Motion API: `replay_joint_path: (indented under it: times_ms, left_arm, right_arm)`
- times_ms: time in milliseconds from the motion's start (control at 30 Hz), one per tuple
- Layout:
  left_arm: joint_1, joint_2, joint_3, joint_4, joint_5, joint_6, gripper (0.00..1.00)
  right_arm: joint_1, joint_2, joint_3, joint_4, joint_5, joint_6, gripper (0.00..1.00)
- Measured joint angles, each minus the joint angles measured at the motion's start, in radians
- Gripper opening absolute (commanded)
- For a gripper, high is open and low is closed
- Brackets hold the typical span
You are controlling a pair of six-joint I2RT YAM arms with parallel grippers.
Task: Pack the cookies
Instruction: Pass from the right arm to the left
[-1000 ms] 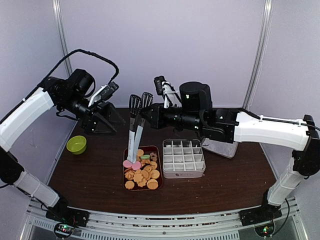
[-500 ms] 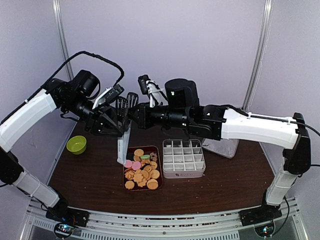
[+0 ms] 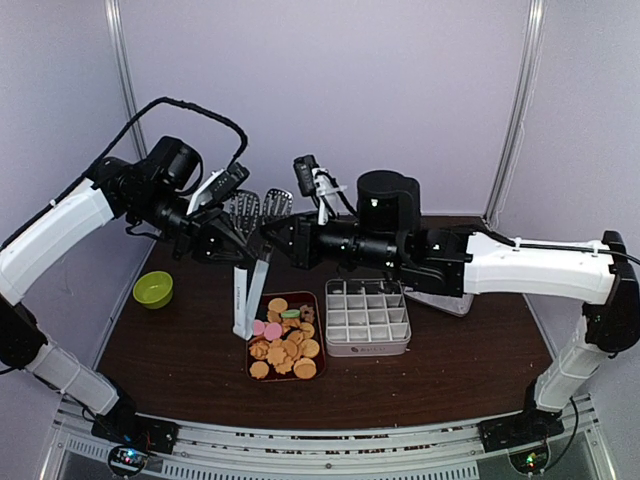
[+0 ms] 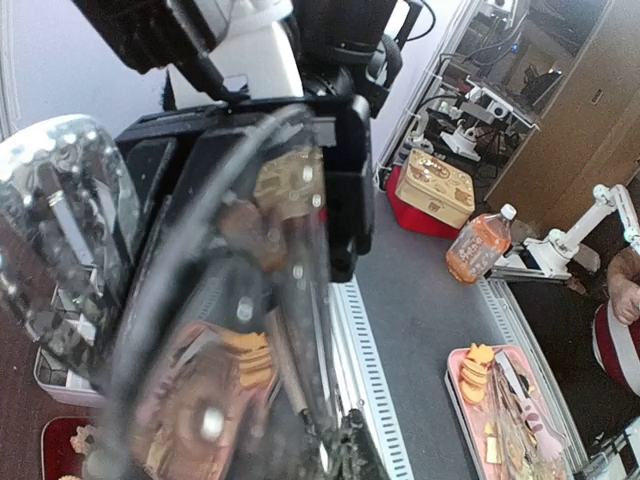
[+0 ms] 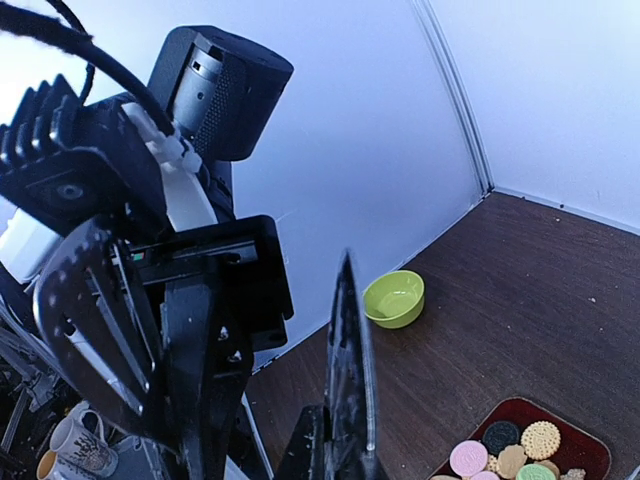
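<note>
Steel tongs: slotted heads up between the two grippers, handle end low by the tray's far-left corner. Cannot tell if it touches the table.
Right gripper: clamped on the tongs partway up. Its wrist view shows one blade edge-on, with the fingers cut off at the bottom edge.
Left gripper: right against the tong heads. Fingers are black on black, so open or closed cannot be told. Its wrist view is filled by a blurred tong head.
Cookies: all piled in the dark red tray, mostly orange, a few pink, green and dark. Only a few show at the frame bottom of the right wrist view.
Box: white grid of compartments, just right of the tray.
Bowl: green, well left of the tray.
</note>
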State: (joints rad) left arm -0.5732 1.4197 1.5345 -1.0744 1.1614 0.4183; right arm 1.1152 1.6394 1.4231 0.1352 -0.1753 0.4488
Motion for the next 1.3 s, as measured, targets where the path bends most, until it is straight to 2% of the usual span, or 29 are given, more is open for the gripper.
replay_joint_path:
  times_ms: [167,467,500,600,667,700,733,900,1133,1300]
  left_arm:
    - [0.0,-0.002,0.0,0.07,0.051,-0.053,0.0]
    - [0.0,-0.019,-0.002,0.105,0.07,-0.1,0.02]
    - [0.0,-0.024,-0.005,0.109,0.07,-0.105,0.09]
    - [0.002,-0.038,-0.014,0.124,0.072,-0.121,0.47]
    - [0.033,-0.045,-0.016,0.112,0.062,-0.148,0.69]
    - [0.053,-0.047,-0.016,0.106,0.055,-0.151,0.79]
    - [0.076,-0.049,-0.012,0.093,0.045,-0.151,0.82]
    - [0.093,-0.046,0.059,-0.029,-0.014,-0.065,0.85]
    - [0.088,-0.005,0.286,-0.25,-0.118,0.152,0.78]
    - [0.038,0.012,0.262,-0.348,-0.233,0.281,0.73]
  right_arm:
    - [0.0,-0.087,-0.136,0.13,0.018,0.023,0.0]
    - [-0.001,-0.118,-0.22,0.243,0.023,0.069,0.0]
    - [-0.001,-0.123,-0.227,0.25,0.024,0.075,0.0]
    - [-0.001,-0.126,-0.227,0.248,0.026,0.083,0.0]
    - [-0.001,-0.124,-0.185,0.165,0.012,0.06,0.0]
    - [-0.001,-0.115,-0.153,0.133,0.01,0.044,0.0]
    - [-0.001,-0.109,-0.117,0.084,0.005,0.035,0.0]
    - [-0.002,-0.063,0.058,-0.154,-0.016,-0.036,0.0]
    - [-0.002,0.087,0.27,-0.576,-0.035,-0.156,0.0]
    - [0.002,0.211,0.37,-0.819,-0.034,-0.217,0.0]
